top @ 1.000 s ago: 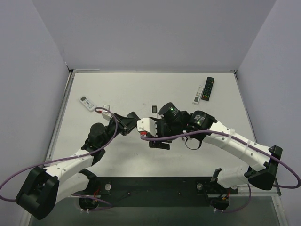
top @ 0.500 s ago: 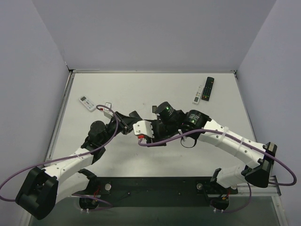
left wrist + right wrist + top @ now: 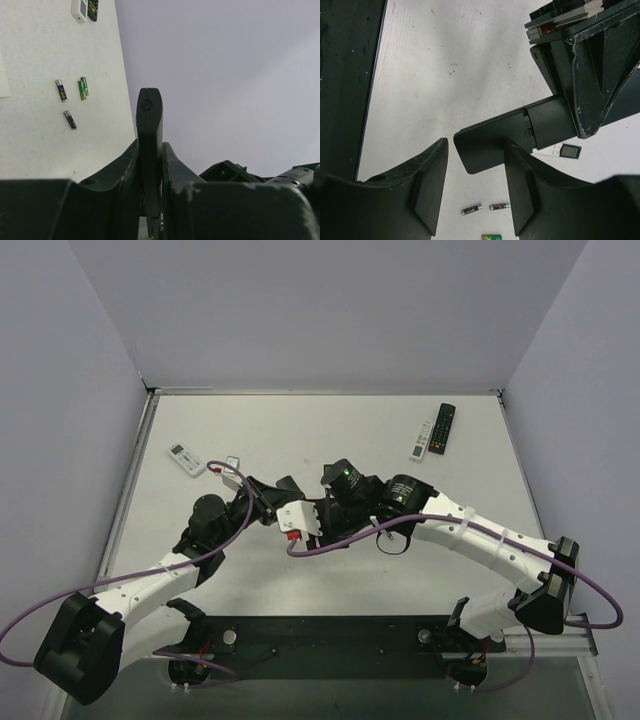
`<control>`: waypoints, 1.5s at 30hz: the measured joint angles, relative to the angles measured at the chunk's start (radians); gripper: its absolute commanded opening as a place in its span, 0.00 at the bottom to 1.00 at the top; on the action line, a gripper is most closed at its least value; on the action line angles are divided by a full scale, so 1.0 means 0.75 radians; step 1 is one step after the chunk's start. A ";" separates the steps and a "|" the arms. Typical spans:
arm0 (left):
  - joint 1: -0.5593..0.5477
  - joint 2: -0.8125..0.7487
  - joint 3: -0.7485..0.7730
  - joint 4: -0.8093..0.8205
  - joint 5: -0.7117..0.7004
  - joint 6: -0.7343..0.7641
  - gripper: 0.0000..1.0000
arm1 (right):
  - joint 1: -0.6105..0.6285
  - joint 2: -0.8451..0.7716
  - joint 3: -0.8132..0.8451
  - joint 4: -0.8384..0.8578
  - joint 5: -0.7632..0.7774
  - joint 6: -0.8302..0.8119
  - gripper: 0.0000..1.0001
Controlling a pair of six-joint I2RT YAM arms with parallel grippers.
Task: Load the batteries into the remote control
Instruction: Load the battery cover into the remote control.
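White table (image 3: 30, 130) is lying below; left claw (image 3: 150, 150) is pinching a flat black remote (image 3: 149, 112). Spread right claw (image 3: 476, 150) is risking bumping it loose.

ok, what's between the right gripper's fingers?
Right wrist view: the black remote's end, clamped by the left gripper, pokes into the gap between the open right gripper's fingers.

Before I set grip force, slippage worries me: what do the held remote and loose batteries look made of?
The remote looks like matte black plastic: dull, with moulded edges. The batteries seem metal cells in printed wrap, judging by silvery ends.
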 measured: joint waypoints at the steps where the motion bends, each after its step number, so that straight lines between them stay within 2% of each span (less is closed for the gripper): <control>1: 0.000 0.001 0.000 -0.001 0.000 0.001 0.00 | 0.004 0.001 -0.002 0.003 0.006 -0.004 0.42; 18: 0.004 0.060 -0.001 -0.004 -0.010 0.004 0.00 | 0.024 0.025 -0.095 0.110 0.093 -0.073 0.36; 27: 0.021 0.102 -0.001 0.043 -0.010 0.020 0.00 | -0.084 0.064 -0.092 0.139 -0.049 -0.075 0.36; 34: 0.015 0.154 0.000 0.080 0.072 0.024 0.00 | -0.107 0.136 -0.025 0.178 -0.095 -0.075 0.35; 40: 0.003 0.170 0.000 0.098 0.089 -0.023 0.00 | -0.107 0.159 -0.009 0.243 -0.107 -0.087 0.37; 45: 0.013 0.169 0.000 0.108 0.083 -0.047 0.00 | -0.106 0.154 0.002 0.242 -0.116 -0.070 0.44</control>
